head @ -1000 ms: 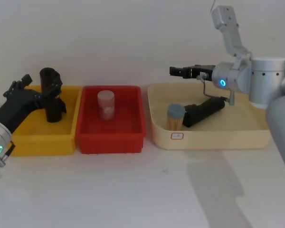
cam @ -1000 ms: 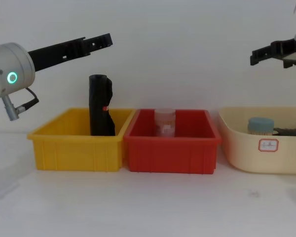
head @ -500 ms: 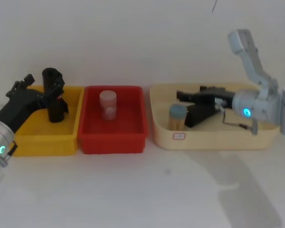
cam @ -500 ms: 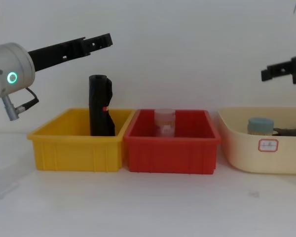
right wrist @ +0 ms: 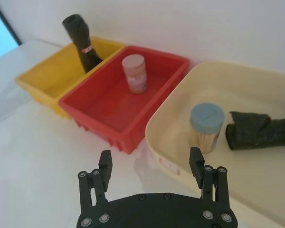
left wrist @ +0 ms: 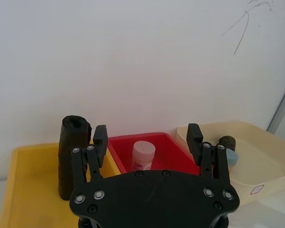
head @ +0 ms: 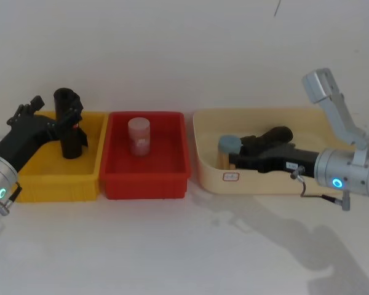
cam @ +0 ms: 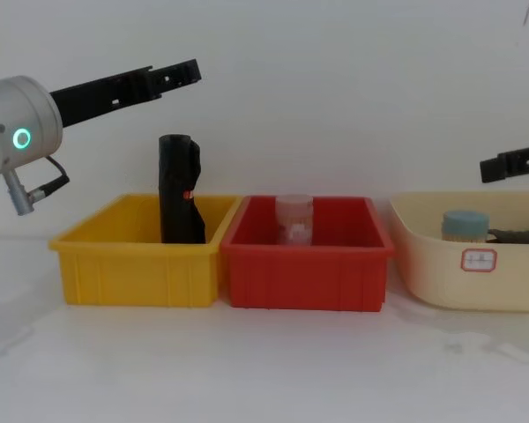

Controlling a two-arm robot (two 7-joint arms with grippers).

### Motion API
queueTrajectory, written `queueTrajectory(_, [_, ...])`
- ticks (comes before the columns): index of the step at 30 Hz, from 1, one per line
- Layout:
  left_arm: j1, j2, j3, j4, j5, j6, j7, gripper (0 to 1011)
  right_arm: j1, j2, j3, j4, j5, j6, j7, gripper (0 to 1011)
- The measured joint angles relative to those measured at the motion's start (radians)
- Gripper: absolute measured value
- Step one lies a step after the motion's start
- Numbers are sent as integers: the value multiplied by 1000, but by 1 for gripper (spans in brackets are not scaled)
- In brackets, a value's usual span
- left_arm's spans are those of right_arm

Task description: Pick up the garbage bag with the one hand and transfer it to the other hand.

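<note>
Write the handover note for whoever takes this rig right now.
Left end effector: open, empty, held high over the yellow bin.
Right end effector: open, empty, low over the front edge of the cream tub.
Garbage bag: lying on its side in the cream tub, beside the blue-lidded jar, untouched.
A slimmer black roll stands upright in the yellow bin; a clear jar stands in the red bin.
Done: nothing gripped.
Left: grasp the bag, lift it, pass it to the other end effector.
</note>
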State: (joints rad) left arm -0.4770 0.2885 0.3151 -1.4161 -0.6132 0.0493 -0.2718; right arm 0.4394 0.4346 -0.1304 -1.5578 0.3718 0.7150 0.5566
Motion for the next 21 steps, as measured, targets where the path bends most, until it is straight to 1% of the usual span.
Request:
queueTrajectory(9, [0,0,0,0,0,0,0,1001,-45,21,4,-50,11,4,21,999])
queueTrajectory(21, [0,0,0,0,0,0,0,1001,-71,33,6,-79,17,6,33,1000])
